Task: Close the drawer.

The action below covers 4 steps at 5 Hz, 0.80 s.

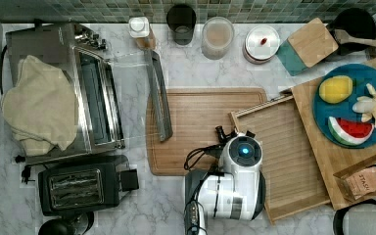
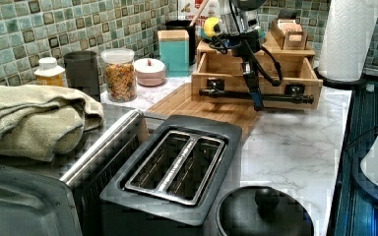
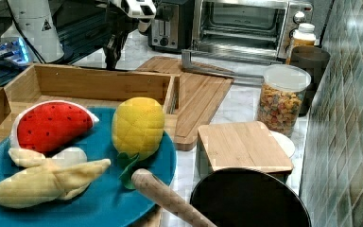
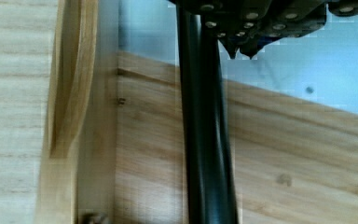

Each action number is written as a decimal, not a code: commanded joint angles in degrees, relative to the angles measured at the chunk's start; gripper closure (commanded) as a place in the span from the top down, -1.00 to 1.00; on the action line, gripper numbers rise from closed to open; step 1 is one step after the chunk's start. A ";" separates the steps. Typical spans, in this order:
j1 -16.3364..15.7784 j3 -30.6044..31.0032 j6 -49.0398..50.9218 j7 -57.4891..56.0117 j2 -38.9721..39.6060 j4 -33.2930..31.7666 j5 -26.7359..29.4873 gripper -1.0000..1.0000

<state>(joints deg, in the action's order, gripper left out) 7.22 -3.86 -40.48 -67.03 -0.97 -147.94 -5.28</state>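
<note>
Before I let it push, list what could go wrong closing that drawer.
1. The drawer is pulled far out and sits skewed in the top view; a push at one spot could jam it.
2. The gripper hangs at the black handle bar; it might slip off.
3. Cables dangle nearby and may snag.

In the top view the arm (image 1: 232,183) covers part of the drawer's front, so we cannot see the handle there. In the wrist view the gripper (image 4: 242,28) is cut by the picture edge, and we cannot tell how its fingers stand.
</note>
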 commanded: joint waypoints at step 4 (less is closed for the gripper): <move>13.33 -13.08 4.76 -29.51 15.16 30.08 5.80 -1.00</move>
<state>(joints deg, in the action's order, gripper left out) 14.22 -12.19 -32.59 -91.26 12.30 -129.25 -0.29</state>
